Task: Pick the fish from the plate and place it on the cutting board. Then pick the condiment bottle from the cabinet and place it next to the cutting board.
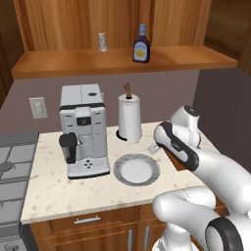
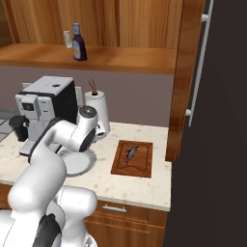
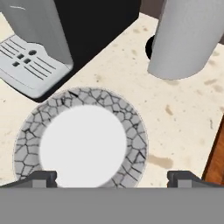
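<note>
Wide-spread and holding nothing, the two-finger gripper hangs over the emptied round grey-rimmed plate, left of the reddish-brown board bearing the dark fish; reaching the dark, blue-capped bottle risks clipping the white paper-towel roll

Speckled cream counter, mauve wall, stove at left, wood drawers below.

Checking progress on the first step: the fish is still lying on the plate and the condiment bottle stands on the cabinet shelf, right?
Not quite. The fish lies on the cutting board, as the right base view shows; the plate is bare in the hand view. The condiment bottle does stand on the cabinet shelf.
</note>
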Motion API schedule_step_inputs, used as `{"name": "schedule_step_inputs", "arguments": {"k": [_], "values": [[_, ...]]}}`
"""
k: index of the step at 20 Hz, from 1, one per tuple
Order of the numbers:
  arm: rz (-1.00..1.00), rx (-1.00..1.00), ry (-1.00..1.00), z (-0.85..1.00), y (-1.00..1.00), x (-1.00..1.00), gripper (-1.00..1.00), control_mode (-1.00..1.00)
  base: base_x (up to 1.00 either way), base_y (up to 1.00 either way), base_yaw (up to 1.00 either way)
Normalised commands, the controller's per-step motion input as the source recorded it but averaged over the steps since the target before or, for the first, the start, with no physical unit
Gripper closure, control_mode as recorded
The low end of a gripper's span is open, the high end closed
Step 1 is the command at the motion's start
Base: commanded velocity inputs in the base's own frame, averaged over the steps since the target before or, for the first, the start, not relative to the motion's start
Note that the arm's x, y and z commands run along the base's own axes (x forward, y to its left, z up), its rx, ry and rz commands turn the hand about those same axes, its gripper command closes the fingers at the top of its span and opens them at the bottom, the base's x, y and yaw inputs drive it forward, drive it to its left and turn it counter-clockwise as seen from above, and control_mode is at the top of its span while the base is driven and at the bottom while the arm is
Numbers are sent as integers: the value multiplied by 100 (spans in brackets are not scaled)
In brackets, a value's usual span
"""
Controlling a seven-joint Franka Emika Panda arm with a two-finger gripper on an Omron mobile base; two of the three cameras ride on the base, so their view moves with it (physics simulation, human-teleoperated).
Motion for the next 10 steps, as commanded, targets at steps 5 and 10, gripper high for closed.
{"name": "schedule_step_inputs", "arguments": {"k": [5,10], "values": [[20,0,-2,16,36,-9,-100,-100,0,0,0],[18,0,-1,22,34,-9,-100,-100,0,0,0]]}}
